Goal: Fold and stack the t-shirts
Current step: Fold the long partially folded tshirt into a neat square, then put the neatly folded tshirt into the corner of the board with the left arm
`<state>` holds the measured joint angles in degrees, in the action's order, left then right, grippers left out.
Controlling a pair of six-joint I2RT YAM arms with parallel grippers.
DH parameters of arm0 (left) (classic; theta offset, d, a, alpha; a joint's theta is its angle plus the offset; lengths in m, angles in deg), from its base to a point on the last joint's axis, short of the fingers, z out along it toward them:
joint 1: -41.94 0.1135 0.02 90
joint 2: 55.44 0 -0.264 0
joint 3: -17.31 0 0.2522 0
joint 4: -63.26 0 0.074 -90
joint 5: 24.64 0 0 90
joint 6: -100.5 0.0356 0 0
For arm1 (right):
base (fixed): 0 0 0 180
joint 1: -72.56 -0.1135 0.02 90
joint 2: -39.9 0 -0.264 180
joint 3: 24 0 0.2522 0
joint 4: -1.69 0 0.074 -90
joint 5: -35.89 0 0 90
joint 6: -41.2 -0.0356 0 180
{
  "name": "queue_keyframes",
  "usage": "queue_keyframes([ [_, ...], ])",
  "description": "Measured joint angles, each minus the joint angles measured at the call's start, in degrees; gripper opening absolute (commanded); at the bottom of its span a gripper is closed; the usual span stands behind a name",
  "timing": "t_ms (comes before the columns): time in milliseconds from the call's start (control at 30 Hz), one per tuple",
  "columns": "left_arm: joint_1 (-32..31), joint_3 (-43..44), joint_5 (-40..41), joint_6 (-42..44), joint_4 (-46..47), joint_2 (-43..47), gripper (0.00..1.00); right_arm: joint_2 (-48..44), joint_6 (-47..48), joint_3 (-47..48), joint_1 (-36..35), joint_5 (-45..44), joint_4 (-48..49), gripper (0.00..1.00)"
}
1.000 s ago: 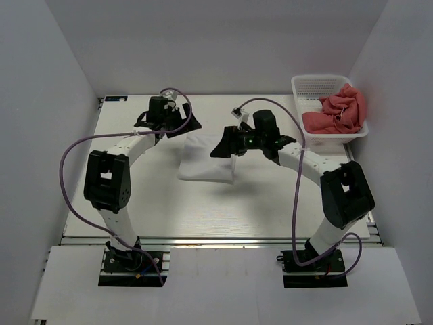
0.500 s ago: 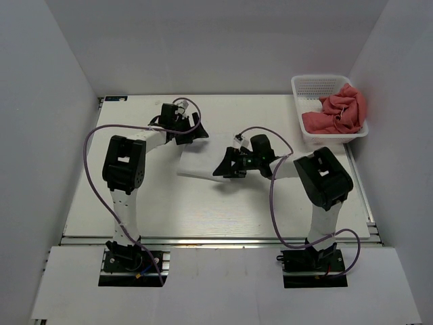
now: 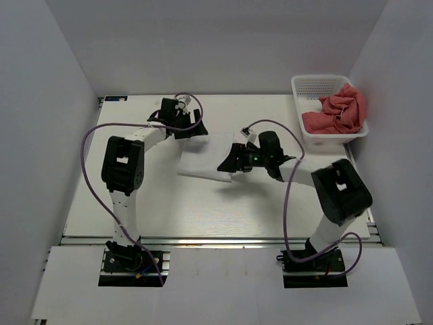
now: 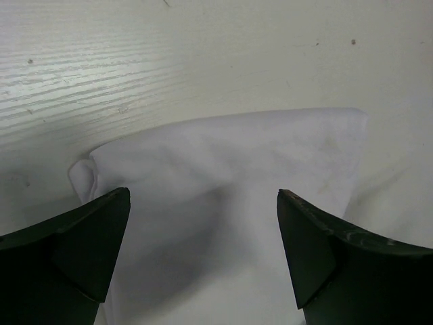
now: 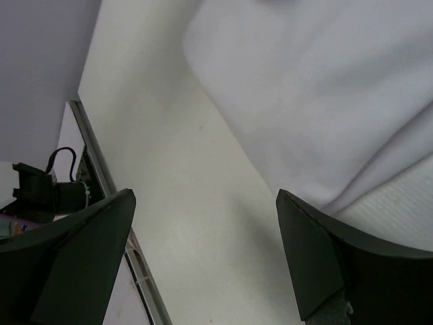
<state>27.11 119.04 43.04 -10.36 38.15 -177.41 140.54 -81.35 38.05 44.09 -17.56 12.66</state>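
White and folded small, the t-shirt [image 3: 203, 162] lay mid-way across the counter [image 3: 135, 196], my left hand [image 3: 191, 131] gaping wide over its far edge and my right hand [image 3: 230, 166] equally wide at its right side, apparently poised for another fold. Only the overhead camera caught the coral-pink t-shirts [image 3: 342, 112] heaped in the basket [image 3: 318, 80]; my left wrist camera alone showed a tucked corner.

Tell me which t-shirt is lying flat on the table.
The white t-shirt, folded flat on the table; the coral-pink t-shirts sit crumpled in the white lattice basket at the far right.
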Motion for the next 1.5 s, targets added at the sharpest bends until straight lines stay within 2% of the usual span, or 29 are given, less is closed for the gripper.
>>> queue_keyframes([
  [167,-0.13,0.63,2.71,3.72,-4.52,5.55,0.99,-12.87,4.28,-0.20,0.02,-3.67,-4.35,0.90],
  [400,-0.31,-0.37,12.87,5.90,-10.75,13.66,0.97,-21.70,6.73,-3.93,0.24,-8.96,-9.86,0.90],
  [533,-0.70,-3.74,15.65,6.75,-13.05,13.53,0.84,-24.04,8.28,-5.27,0.31,-13.16,-15.63,0.90],
  [600,-1.22,-5.01,16.37,7.28,-14.43,12.48,0.83,-25.42,9.09,-5.68,0.33,-15.15,-17.81,0.90],
  [633,-1.60,-5.20,16.90,7.48,-15.30,11.63,0.78,-26.32,9.40,-5.88,0.35,-16.17,-18.88,0.90],
  [733,-2.78,-5.75,17.92,7.91,-16.13,9.07,0.74,-28.87,10.40,-6.43,0.35,-19.02,-21.14,0.90],
  [900,-4.42,-5.99,20.11,8.13,-17.75,5.81,0.54,-31.54,11.69,-7.26,0.39,-22.97,-23.30,0.90],
  [967,-4.92,-5.77,20.74,7.82,-17.90,5.03,0.50,-31.74,12.09,-7.37,0.39,-24.09,-23.85,0.90],
  [1133,-5.99,-4.72,22.03,6.91,-18.49,4.50,0.23,-31.87,12.83,-7.93,0.50,-25.99,-25.05,0.90],
  [1167,-6.21,-4.57,22.36,6.95,-18.53,4.44,0.05,-31.91,13.11,-7.93,0.50,-26.23,-25.11,0.90],
  [1200,-6.36,-4.52,22.69,6.60,-18.60,4.42,0.00,-31.98,13.33,-7.93,0.50,-26.47,-25.11,0.90],
  [1367,-6.40,-3.41,25.27,7.34,-19.41,4.35,0.00,-32.30,13.92,-7.93,0.66,-27.67,-25.11,0.90],
  [1500,-5.81,0.07,31.80,9.33,-22.29,4.20,0.00,-32.63,14.45,-7.93,0.68,-28.89,-25.11,0.90],
])
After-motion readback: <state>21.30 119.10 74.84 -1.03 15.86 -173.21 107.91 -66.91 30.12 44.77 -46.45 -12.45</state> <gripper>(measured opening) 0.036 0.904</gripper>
